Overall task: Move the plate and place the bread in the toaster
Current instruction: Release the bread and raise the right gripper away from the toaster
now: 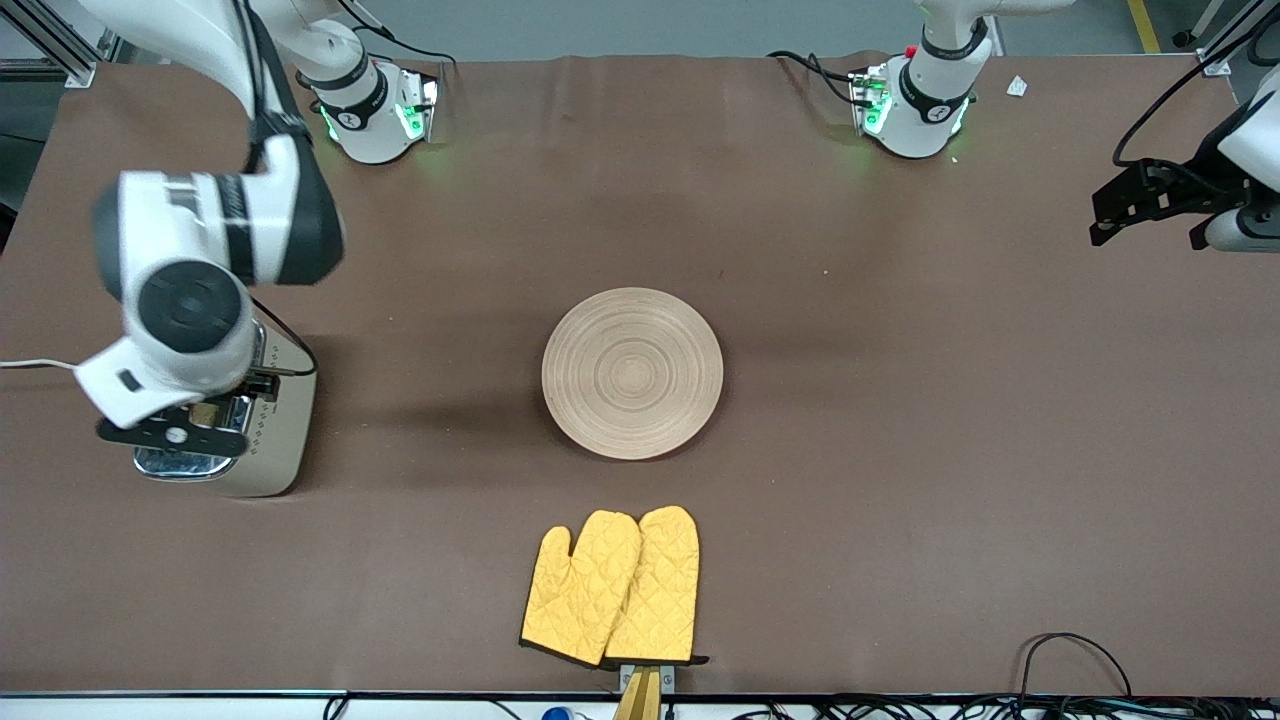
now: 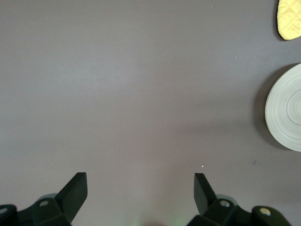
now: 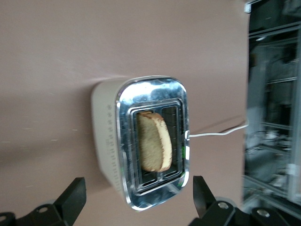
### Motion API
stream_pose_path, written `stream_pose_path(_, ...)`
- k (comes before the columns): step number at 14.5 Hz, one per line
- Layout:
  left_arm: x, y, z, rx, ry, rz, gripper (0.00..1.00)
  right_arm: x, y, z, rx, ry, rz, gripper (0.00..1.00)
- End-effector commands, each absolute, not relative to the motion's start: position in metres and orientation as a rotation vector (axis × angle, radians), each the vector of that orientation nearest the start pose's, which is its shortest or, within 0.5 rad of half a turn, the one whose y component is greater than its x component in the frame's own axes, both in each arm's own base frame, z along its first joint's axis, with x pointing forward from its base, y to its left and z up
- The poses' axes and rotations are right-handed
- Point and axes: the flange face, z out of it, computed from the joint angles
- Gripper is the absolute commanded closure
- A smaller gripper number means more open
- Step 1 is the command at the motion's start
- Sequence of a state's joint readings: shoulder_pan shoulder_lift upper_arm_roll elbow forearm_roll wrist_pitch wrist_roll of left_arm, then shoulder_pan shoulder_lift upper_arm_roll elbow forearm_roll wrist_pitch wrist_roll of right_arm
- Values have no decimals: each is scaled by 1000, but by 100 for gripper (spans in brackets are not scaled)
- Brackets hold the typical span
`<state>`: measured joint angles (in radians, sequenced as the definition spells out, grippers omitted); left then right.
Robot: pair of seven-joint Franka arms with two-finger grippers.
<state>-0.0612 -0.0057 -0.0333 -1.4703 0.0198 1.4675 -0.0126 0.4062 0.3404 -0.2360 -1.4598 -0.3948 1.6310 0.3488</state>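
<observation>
The cream toaster stands at the right arm's end of the table. The bread stands tilted in one of its slots and sticks up above the chrome top. My right gripper is open and empty over the toaster; in the front view it hides most of the toaster's top. The round wooden plate lies bare at the table's middle and shows at the edge of the left wrist view. My left gripper waits open and empty, up over the left arm's end of the table.
A pair of yellow oven mitts lies nearer to the front camera than the plate, by the table's edge; one tip shows in the left wrist view. The toaster's white cord runs off the table's end.
</observation>
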Motion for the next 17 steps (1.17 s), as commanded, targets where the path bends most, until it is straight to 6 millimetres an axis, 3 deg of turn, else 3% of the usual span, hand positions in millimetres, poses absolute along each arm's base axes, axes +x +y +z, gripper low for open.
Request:
stream_pose_path(1,535,-40,672,-3118,118,3,0,617,64,566,-3419,341,-56,0)
stream_pose_path(3,534,-37,674,-3117,110,1,0,606,47,595,-3290,318,-83,0)
stream_pose_path(8,534,-33,681,-3118,93,-20,0,581,4,627,-3044,438,-113,0)
stream_pose_path(13,532,-36,679,-3117,105,10,0,539,-8,646,-3013,382,-161,0)
stream_pose_path(17,529,-41,678,-3115,121,49,0,512,-32,657,-3026,277,-186,0)
